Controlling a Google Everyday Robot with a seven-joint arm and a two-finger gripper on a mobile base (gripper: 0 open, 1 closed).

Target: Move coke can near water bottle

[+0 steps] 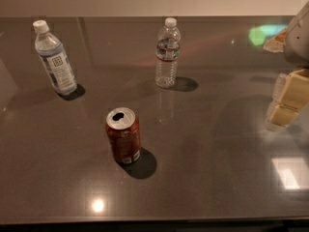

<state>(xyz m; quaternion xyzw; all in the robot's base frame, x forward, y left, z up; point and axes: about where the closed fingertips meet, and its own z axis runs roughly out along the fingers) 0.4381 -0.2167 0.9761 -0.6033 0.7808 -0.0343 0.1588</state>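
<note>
The coke can point(123, 135), red with a silver opened top and a white patch low on its side, stands upright on the dark table point(207, 178), left of centre and toward the front. The water bottle point(167, 53), clear ribbed plastic with a white cap and a narrow red and dark band, stands upright behind and to the right of the can, well apart from it. My gripper point(286, 102) hangs at the right edge of the view, above the table, far from both the can and the bottle. It holds nothing.
A second bottle point(54, 58) with a large pale blue-white label and square logo stands at the back left. A green reflection shows on the table at the far right back. The table's front edge runs along the bottom of the view.
</note>
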